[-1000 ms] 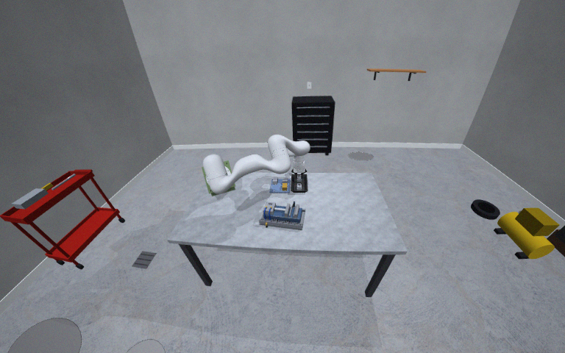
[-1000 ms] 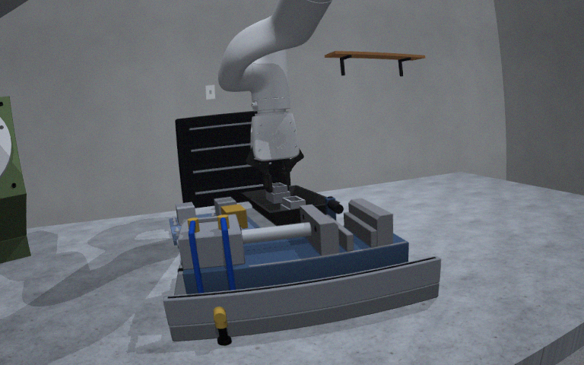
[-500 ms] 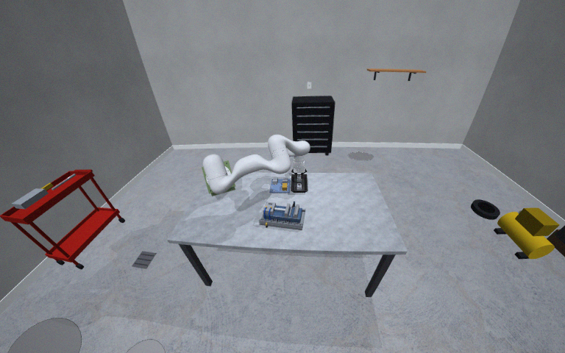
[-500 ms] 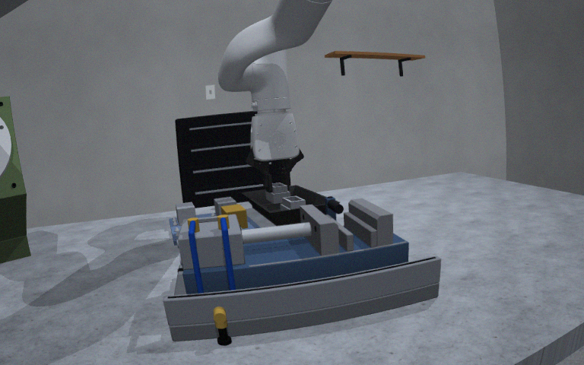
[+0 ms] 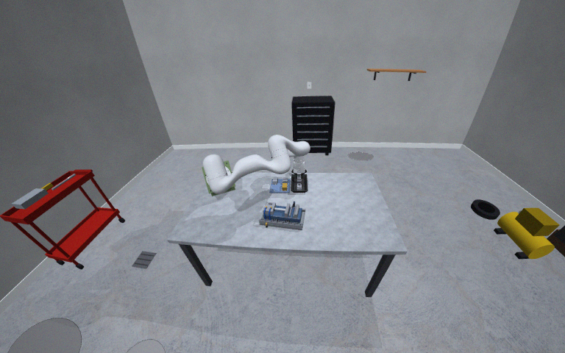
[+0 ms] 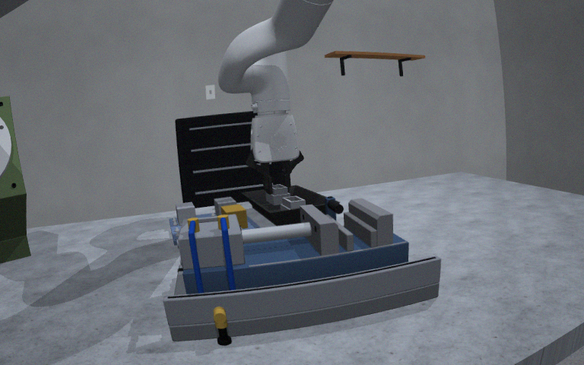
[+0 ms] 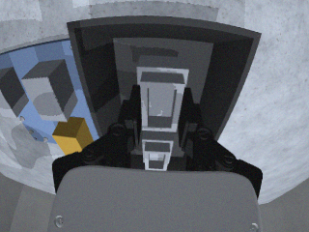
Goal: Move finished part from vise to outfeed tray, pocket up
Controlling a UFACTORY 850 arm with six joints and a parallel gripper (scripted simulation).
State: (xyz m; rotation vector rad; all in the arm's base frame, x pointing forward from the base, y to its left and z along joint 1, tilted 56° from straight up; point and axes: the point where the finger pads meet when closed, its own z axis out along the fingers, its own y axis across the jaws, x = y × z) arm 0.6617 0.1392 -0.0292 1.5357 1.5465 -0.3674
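Gripper holds the finished part low inside the outfeed tray.

Nearest on the tabletop (image 6: 474, 240) stands the vise (image 6: 327, 232), its jaws apart with nothing between them. Just behind the vise is the black outfeed tray (image 6: 310, 193). Inside it, the gripper (image 6: 275, 188) points straight down and is closed on the finished part (image 6: 277, 193), a grey block with its pocket up. A second grey block (image 6: 293, 201) lies beside it in the tray.

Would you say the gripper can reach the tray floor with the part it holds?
Probably yes. The gripper, shut on the part, hangs straight over the open black tray. A second part lies beside it, not under it, as far as the views show.
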